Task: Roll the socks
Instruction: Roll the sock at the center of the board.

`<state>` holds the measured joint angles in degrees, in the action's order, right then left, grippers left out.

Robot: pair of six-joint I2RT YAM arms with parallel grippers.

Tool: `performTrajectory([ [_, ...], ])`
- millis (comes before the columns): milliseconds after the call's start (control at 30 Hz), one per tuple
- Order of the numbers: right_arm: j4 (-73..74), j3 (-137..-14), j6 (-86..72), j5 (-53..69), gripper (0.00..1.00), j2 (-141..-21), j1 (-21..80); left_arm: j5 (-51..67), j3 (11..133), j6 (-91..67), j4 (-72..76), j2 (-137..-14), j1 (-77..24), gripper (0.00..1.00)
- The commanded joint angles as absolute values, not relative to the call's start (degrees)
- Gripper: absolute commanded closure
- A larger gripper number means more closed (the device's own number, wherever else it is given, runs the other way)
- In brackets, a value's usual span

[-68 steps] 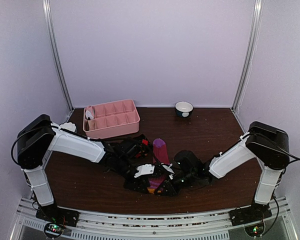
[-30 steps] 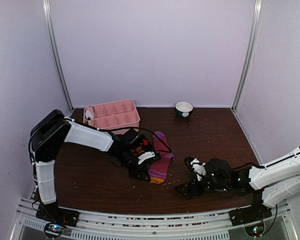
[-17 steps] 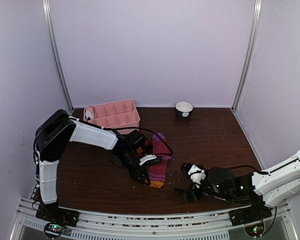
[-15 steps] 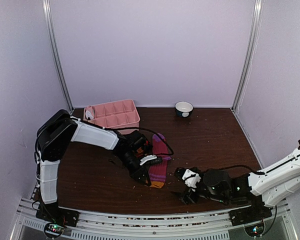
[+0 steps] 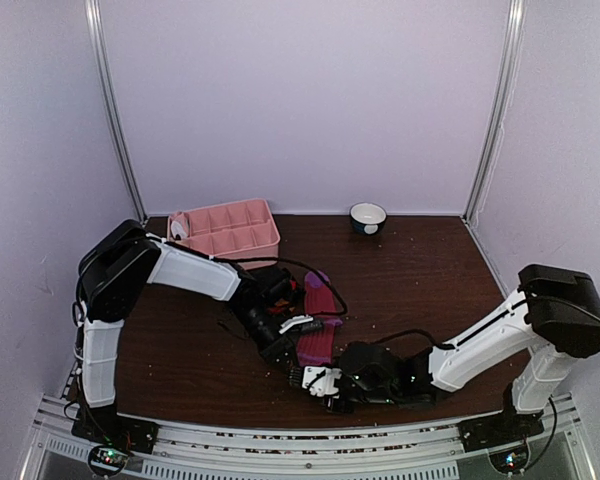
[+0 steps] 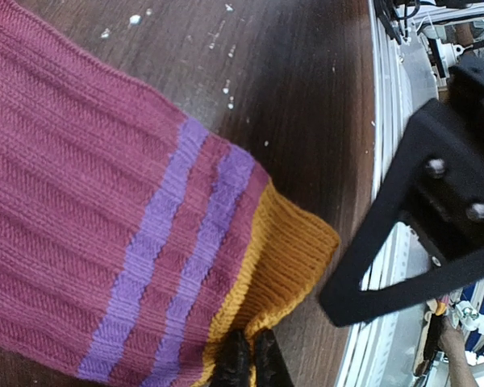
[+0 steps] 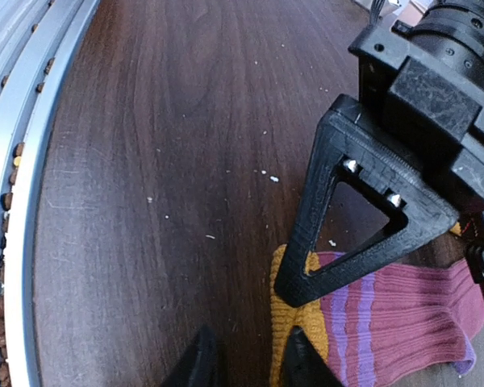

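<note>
sock (image 6: pixel 89 201) cropped, tray item (image 5: pixel 177 229) indistinct

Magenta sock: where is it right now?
In the top view the magenta sock lies mid-table, nearer than the pink tray; the left gripper pinches its orange cuff, and the right gripper sits just beside that cuff.

A lab test booth, with plain lilac walls (image 5: pixel 300 100) and aluminium rails (image 5: pixel 280 437)

No readable text, labels, brand marks or numbers in any view, near either end effector or farther out.
</note>
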<state>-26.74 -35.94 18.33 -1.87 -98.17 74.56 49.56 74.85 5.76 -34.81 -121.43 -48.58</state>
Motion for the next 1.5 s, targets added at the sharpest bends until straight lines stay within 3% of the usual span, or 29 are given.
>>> performTrajectory([
  [0, -28.1, -37.8, 18.9, 1.5, 0.76, -100.7, 72.5, 50.2, 75.6, 6.9, -36.1, -122.5, -48.3, 1.0],
  [233, -28.6, -36.6, 18.2, -0.9, 0.77, -101.7, 72.2, 50.1, 75.6, 7.9, -36.5, -122.1, -48.3, 1.0],
  [367, -29.7, -35.0, 17.8, -4.4, 0.58, -99.9, 72.2, 50.2, 75.5, 8.1, -36.8, -122.0, -48.3, 1.0],
  [567, -30.1, -33.4, 16.5, -5.2, 0.57, -97.6, 72.1, 50.3, 75.8, 8.3, -37.0, -122.0, -48.3, 1.0],
  [1200, -26.9, -36.2, 11.7, 1.5, 0.79, -100.8, 69.7, 50.1, 76.4, 9.1, -37.4, -120.7, -48.3, 1.0],
  [1333, -25.1, -37.2, 10.1, 5.4, 0.93, -101.2, 68.4, 50.7, 76.4, 10.4, -37.7, -120.1, -48.2, 1.0],
  [1400, -23.1, -38.2, 8.3, 8.3, 1.0, -101.2, 67.3, 50.4, 76.1, 11.7, -37.5, -119.2, -47.9, 0.87],
  [1467, -22.2, -38.6, 5.7, 12.3, 1.0, -100.7, 65.6, 50.1, 75.5, 12.7, -36.7, -117.7, -47.0, 0.72],
])
